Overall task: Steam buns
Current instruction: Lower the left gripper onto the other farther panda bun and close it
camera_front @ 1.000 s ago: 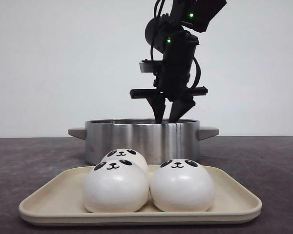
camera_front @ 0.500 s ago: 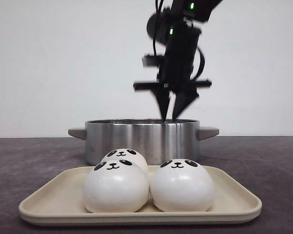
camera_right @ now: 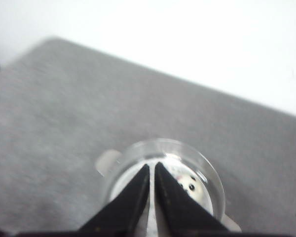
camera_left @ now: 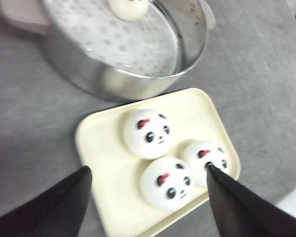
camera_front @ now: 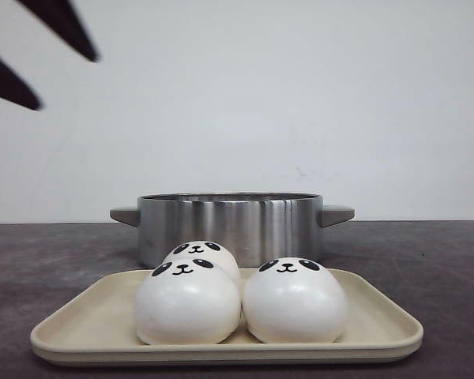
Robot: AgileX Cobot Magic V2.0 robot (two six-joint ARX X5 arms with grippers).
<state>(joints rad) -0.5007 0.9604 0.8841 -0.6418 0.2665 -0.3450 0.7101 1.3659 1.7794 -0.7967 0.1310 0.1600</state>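
Gone upward, right hand (camera_right: 152, 190); smooth domed buns (camera_front: 188, 302) remain.

Three buns (camera_front: 241, 304) on tray (camera_front: 379, 328) in front of pot (camera_front: 229, 225), fourth bun (camera_left: 129, 7) inside pot.

Steel pot (camera_front: 229, 227) stands on grey tabletop (camera_front: 426, 260), just behind cream tray (camera_front: 379, 316); white wall (camera_front: 300, 95) behind.
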